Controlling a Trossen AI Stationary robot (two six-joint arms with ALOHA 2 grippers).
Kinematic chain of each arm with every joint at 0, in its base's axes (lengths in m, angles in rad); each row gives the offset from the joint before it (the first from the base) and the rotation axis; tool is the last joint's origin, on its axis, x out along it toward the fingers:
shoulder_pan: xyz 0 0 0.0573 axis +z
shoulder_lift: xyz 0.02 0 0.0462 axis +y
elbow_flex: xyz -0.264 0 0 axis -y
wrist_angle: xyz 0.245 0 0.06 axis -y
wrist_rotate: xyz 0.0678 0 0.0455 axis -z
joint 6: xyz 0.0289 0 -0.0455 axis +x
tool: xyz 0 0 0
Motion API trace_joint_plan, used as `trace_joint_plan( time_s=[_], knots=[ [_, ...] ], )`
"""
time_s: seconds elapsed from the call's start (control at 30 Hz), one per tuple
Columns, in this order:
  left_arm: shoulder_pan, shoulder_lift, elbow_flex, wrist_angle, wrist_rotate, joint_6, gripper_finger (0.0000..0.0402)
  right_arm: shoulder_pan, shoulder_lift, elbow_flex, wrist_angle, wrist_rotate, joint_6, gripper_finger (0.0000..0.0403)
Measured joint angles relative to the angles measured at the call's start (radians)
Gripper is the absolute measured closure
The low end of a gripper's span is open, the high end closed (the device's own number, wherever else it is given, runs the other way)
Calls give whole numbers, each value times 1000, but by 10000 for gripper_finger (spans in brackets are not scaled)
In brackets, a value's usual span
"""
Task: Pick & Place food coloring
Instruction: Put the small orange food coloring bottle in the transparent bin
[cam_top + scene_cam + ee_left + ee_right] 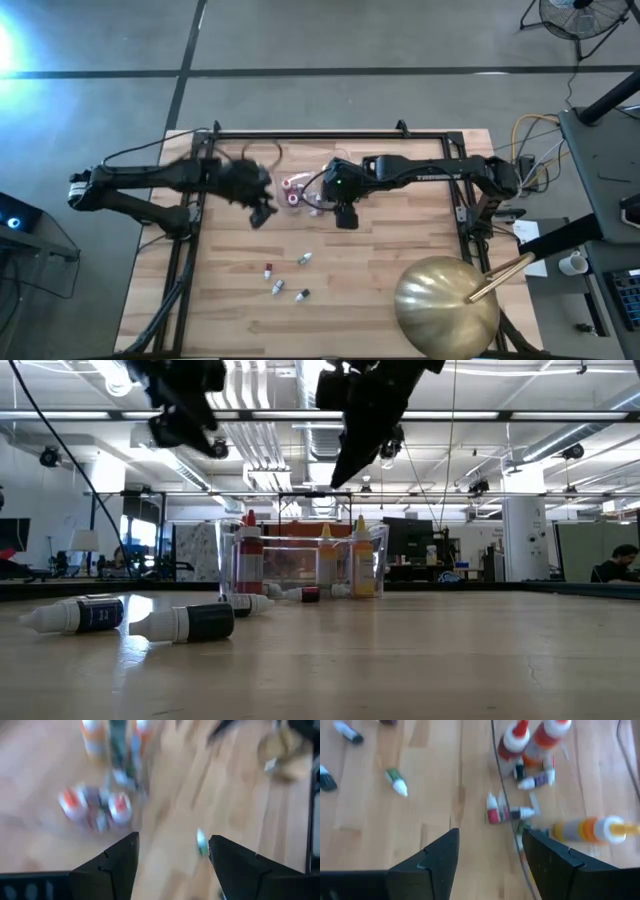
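Several tiny food coloring bottles lie on their sides on the wooden table, near its front middle. Two of them lie close to the low camera. More small bottles lie in the clear tub. My left gripper hangs open above the table, left of the tub. Its wrist view is blurred, and a small green bottle lies on the wood far below the open fingers. My right gripper hangs open right of the tub, with small bottles and a cable in view below its fingers.
Taller red-capped and yellow bottles stand in the clear tub. A big gold dome with a wooden stick sits at the near right corner. A black frame runs round the table.
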Motion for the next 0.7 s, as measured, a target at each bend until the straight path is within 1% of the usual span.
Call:
trace_joint_plan(
  time_s=[0.07,0.1,0.17,0.27,0.37,0.43,0.5,0.6,0.63,0.7],
  knots=[
    [-55,0,-50,-9,-13,-95,188,-4,7,4,29,-6,-11,193],
    [-82,0,-75,-9,-25,-171,188,-4,11,6,40,1,-4,193],
    [-126,3,-130,-9,-47,-402,188,-3,19,9,48,25,43,193],
    [-187,25,-223,-2,-48,-758,188,-2,22,9,44,49,143,193],
    [-277,53,-322,56,-34,-984,188,-3,21,9,26,51,181,193],
    [-332,77,-378,151,-38,-1093,188,-3,21,8,15,52,180,193],
    [-370,108,-420,279,-63,-1177,188,-3,21,7,2,52,167,193],
    [-403,160,-444,440,-87,-1245,188,-2,21,7,-10,52,150,193],
    [-409,182,-443,466,-88,-1256,188,-3,21,6,-12,52,148,193],
    [-422,230,-426,445,-87,-1269,188,-5,21,6,-11,52,137,193]
  ],
)
